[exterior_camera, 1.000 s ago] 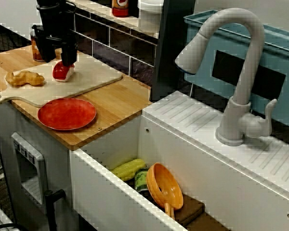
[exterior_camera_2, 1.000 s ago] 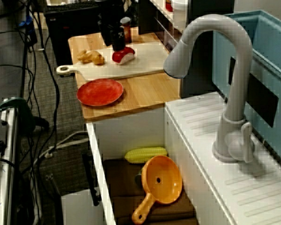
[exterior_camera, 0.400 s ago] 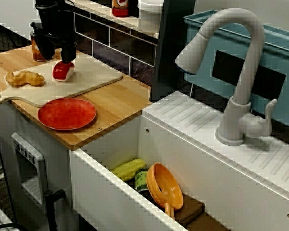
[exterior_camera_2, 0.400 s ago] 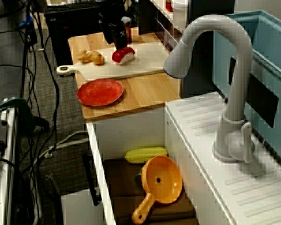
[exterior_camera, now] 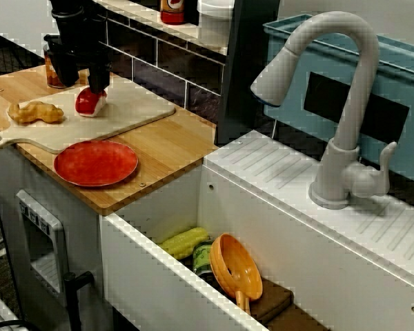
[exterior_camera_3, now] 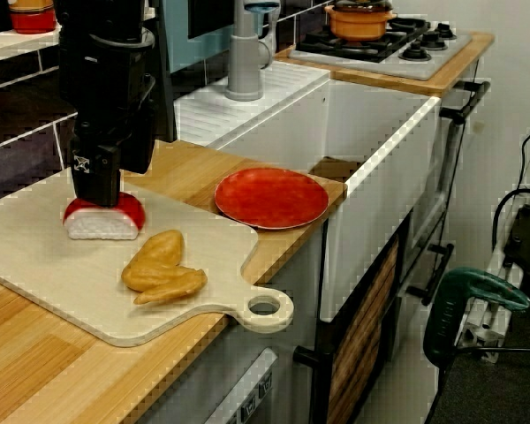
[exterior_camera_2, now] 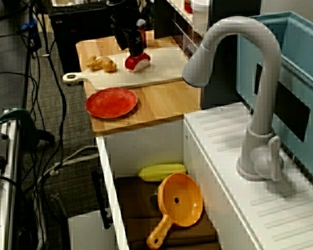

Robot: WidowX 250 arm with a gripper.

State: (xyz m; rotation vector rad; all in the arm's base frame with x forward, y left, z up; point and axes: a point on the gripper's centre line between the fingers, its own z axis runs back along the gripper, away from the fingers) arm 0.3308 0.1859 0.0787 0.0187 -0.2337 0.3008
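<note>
A red-and-white sushi piece [exterior_camera: 90, 102] [exterior_camera_2: 137, 61] [exterior_camera_3: 103, 218] lies on the pale cutting board [exterior_camera: 134, 103] [exterior_camera_3: 62, 283]. My black gripper [exterior_camera: 81, 74] [exterior_camera_2: 132, 46] [exterior_camera_3: 115, 177] hangs just above it, open, with nothing between its fingers. In the close view from the counter's end, one finger [exterior_camera_3: 97, 172] ends right over the top of the sushi piece. A tan chicken piece [exterior_camera: 34, 112] [exterior_camera_3: 162, 268] rests on the same board, nearer the handle. A red plate [exterior_camera: 95, 163] [exterior_camera_2: 111, 102] [exterior_camera_3: 271, 197] sits on the wooden counter beside the board.
A brown jar [exterior_camera: 52, 72] stands behind the gripper. The sink [exterior_camera: 152, 276] holds a corn cob [exterior_camera: 184, 242], a green can [exterior_camera: 203, 258] and an orange strainer [exterior_camera: 236, 269]. A grey faucet [exterior_camera: 338, 103] rises to the right. Tiled wall and shelf lie behind the board.
The gripper has shifted slightly over the sushi piece, which stays on the board where it was. Nothing else moved.
</note>
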